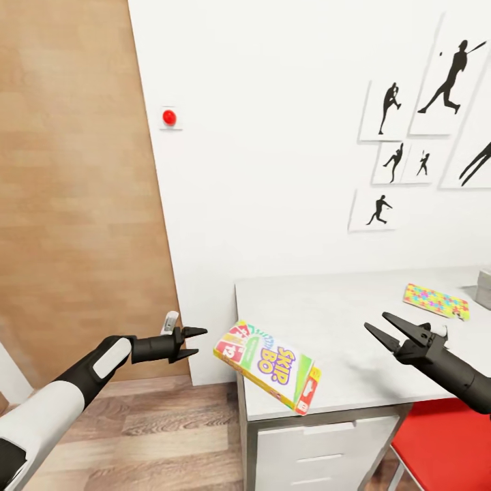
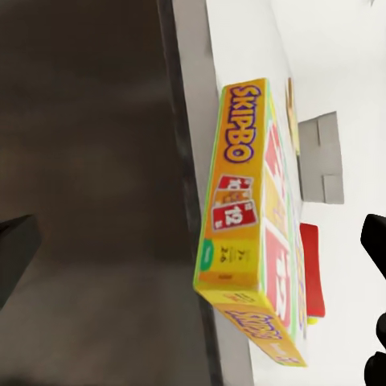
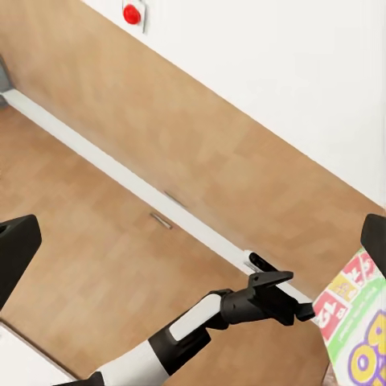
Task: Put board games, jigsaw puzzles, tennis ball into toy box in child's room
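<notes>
Partly cut off at the frame edge, we see the toy box (image 1: 484, 288). Both hands, left (image 1: 196, 342) and right (image 1: 387, 329), gape empty flanking the Skip-Bo box (image 1: 269, 366), which overhangs the worktop (image 1: 341, 320) corner.

Skip-Bo box (image 1: 268, 367) — white, green, red; puzzle (image 1: 436, 301) multicoloured.

Bright, even light; a soft shadow lies on the pale grey surface (image 1: 327, 307). The left wrist view is blurred.
</notes>
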Controlling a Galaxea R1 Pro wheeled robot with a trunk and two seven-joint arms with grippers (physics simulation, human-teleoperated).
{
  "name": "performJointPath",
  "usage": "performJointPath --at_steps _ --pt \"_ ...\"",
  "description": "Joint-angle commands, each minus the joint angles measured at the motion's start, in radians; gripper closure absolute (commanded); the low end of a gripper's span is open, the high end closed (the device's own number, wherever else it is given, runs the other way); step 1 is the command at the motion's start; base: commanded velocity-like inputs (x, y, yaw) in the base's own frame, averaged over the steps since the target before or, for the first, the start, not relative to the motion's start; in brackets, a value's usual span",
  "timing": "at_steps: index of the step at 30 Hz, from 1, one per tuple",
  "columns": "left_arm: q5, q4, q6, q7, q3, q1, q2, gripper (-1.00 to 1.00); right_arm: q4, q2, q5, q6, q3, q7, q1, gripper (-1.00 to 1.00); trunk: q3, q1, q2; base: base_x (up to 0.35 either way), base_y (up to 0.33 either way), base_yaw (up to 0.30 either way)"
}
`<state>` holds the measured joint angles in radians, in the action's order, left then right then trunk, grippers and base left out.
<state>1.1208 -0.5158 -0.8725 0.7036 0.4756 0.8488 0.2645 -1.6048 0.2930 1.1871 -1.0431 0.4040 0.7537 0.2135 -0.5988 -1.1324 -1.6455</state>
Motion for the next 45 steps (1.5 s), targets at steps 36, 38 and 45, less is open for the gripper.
performJointPath --at_steps 36,38,45 --pt "0.004 -0.001 -0.003 0.005 0.007 0.002 0.004 -1.00 0.000 -0.002 -0.005 -0.004 -0.001 0.002 0.000 -1.00 -0.020 -0.023 -0.043 -0.016 -0.035 0.000" --pt "0.005 -0.001 -0.003 0.005 0.008 0.001 0.004 -1.00 0.000 -0.002 -0.005 -0.004 -0.001 0.001 0.000 -1.00 -0.023 -0.027 -0.050 0.000 0.000 0.000" --pt "0.005 -0.001 -0.003 0.005 0.008 0.002 0.005 -1.00 0.000 -0.002 -0.006 -0.004 -0.001 0.001 0.000 -1.00 -0.023 -0.027 -0.050 0.000 0.000 0.000"
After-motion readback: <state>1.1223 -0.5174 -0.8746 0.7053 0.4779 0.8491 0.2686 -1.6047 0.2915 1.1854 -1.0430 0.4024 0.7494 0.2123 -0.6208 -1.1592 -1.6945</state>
